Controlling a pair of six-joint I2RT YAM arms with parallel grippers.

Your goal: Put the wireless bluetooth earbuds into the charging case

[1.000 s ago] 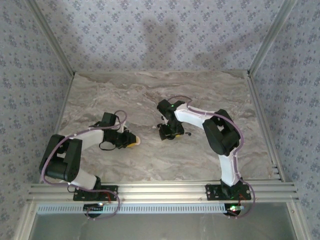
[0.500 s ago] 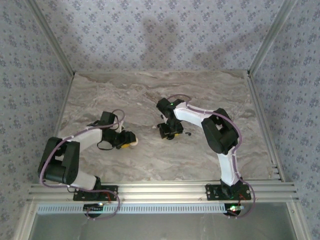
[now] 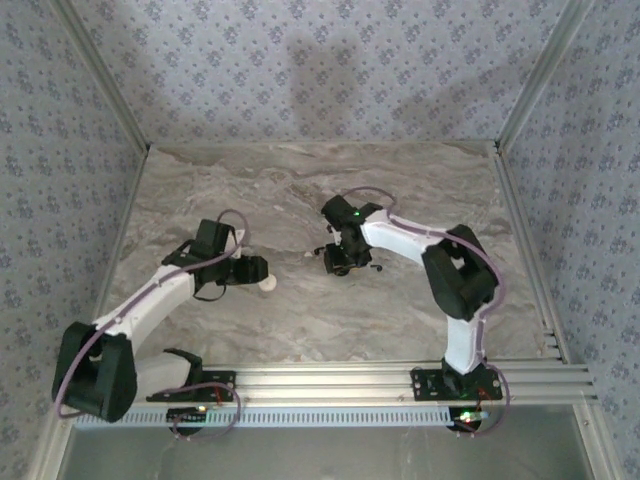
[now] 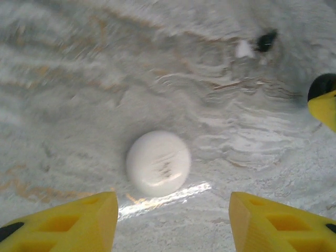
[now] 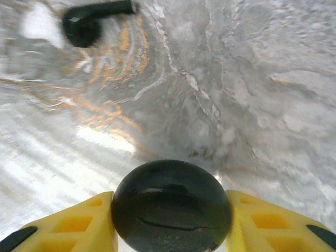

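A round white puck is lying flat on the marble table (image 3: 300,190), just ahead of my left gripper (image 4: 173,212). That gripper is open, with the puck beyond its yellow fingertips (image 4: 100,210) and apart from them. From above, the puck (image 3: 269,286) shows beside the left gripper (image 3: 256,270). My right gripper (image 5: 170,223) is shut on the black round charging case, with both yellow fingers pressed against its sides. A tiny black earbud (image 4: 244,49) lies farther off, blurred.
A small black stemmed piece (image 5: 86,21) lies on the table beside a white blur (image 5: 39,23). The same black piece (image 4: 266,40) is an earbud. The right gripper's yellow finger (image 4: 324,105) shows at the right edge. Metal rails (image 3: 320,385) border the near side.
My left jaws have opened and the left arm has stretched out, its elbow swinging down-left. The right jaws have narrowed onto the black case.
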